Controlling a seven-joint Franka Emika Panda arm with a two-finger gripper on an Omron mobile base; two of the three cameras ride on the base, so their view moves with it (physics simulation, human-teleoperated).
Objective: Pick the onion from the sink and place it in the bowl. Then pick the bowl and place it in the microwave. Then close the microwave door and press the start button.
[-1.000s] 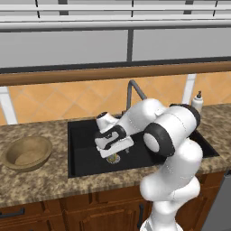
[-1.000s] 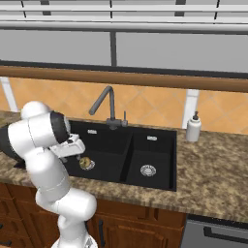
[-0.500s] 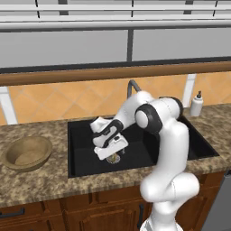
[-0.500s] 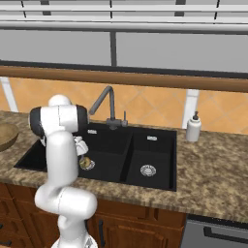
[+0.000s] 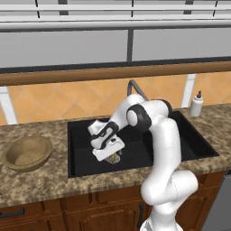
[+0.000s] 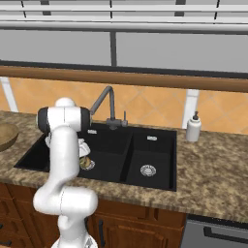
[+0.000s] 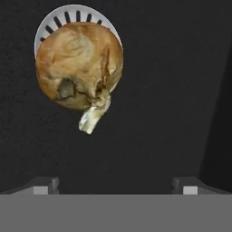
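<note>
A white robot arm reaches down into the left basin of a black two-basin sink [image 5: 189, 144] set in a speckled brown stone counter [image 5: 40, 180]. Its gripper [image 5: 109, 151] hangs low over the basin floor with its two dark finger tips [image 7: 45, 185] spread wide apart and nothing between them.

In the hand view, the onion [image 7: 79, 68] lies ahead of the open jaws and off toward the left finger, clear of both tips. It is a round, yellowish-tan bulb with a pale, papery pointed end [image 7: 94, 117] aimed back toward the gripper. The onion sits on top of the round grey drain [image 7: 68, 17], whose slotted rim shows as an arc on the bulb's far side. Around it lies bare black basin floor.

From the left base view, the onion [image 5: 113, 158] peeks out just beneath the gripper, on the floor of the left basin. From the right base view, the onion [image 6: 85, 163] shows just past the arm's white link, again under the hand.

Well off to one side of the gripper, outside the sink, a wide, shallow tan bowl [image 5: 27, 153] stands on the counter. A grey curved faucet [image 6: 106, 104] rises behind the gripper at the back of the sink. Far on the other side of the gripper, beyond the second basin, a white soap bottle [image 6: 193, 128] stands on the counter.
</note>
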